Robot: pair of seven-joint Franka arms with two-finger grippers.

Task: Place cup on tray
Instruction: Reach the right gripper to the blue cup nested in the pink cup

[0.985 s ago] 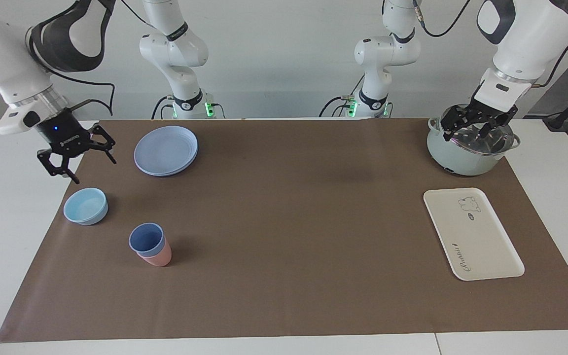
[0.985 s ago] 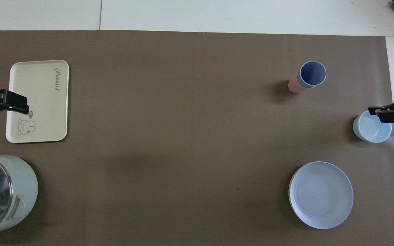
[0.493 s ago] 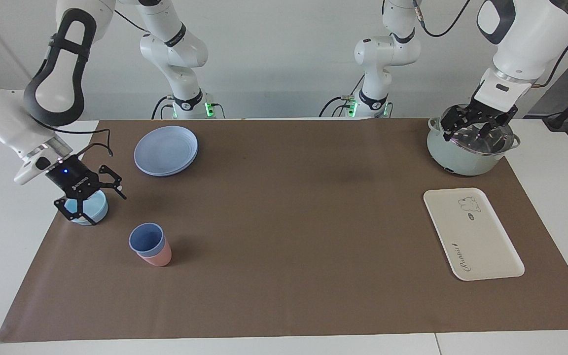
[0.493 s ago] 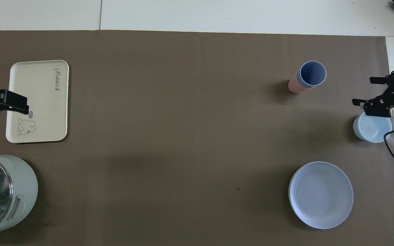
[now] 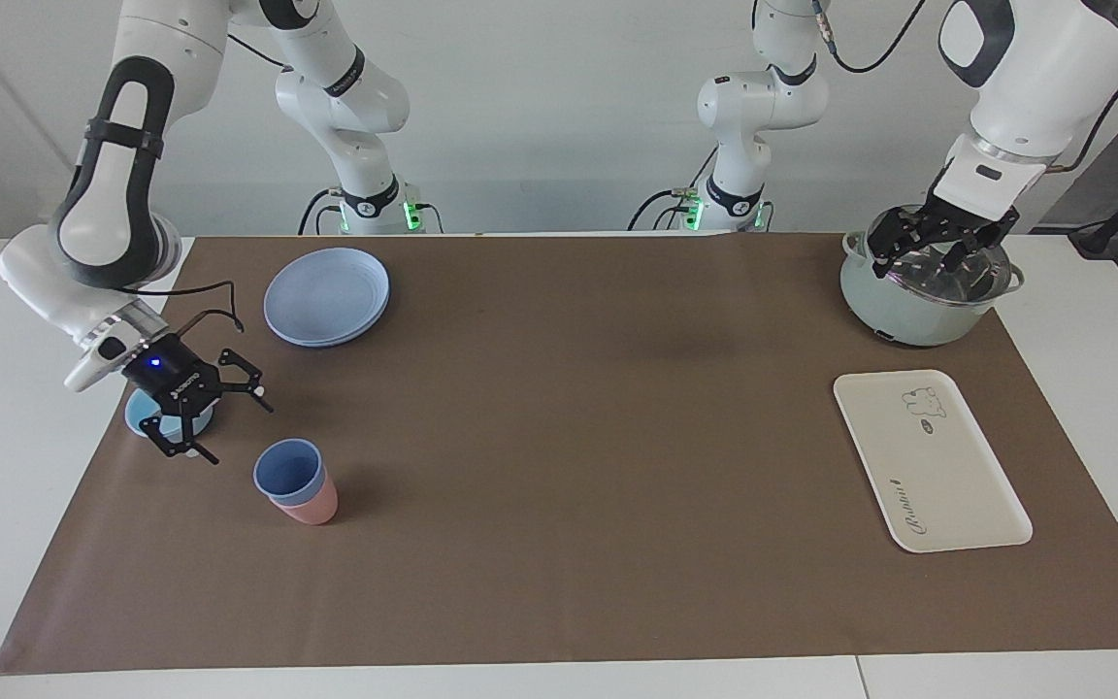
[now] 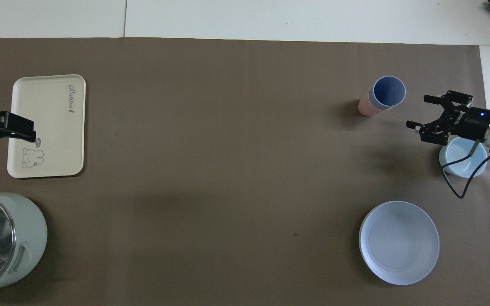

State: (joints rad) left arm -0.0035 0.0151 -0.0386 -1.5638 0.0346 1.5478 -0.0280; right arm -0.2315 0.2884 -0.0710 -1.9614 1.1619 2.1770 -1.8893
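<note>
Fingers spread wide, the right gripper (image 5: 213, 424) hangs low at the left of the facing view, in front of the light-blue bowl (image 5: 139, 413) and just short of the cup (image 5: 288, 472). That cup sits nested in a salmon-pink tumbler (image 5: 311, 508), lower left of centre in the frame — so the trick, I'd say, is to close on the blue wall alone, high near the rim, and lift straight up so the pink one stays on the mat. A tilted pull would likely drag both along or tip the pair. Above them, upper left, lies the round blue plate (image 5: 326, 295), well out of the way. Far across to the right of the frame waits the tray (image 5: 930, 460), bare, and above it the left gripper (image 5: 935, 244) idles, jaws apart.
</note>
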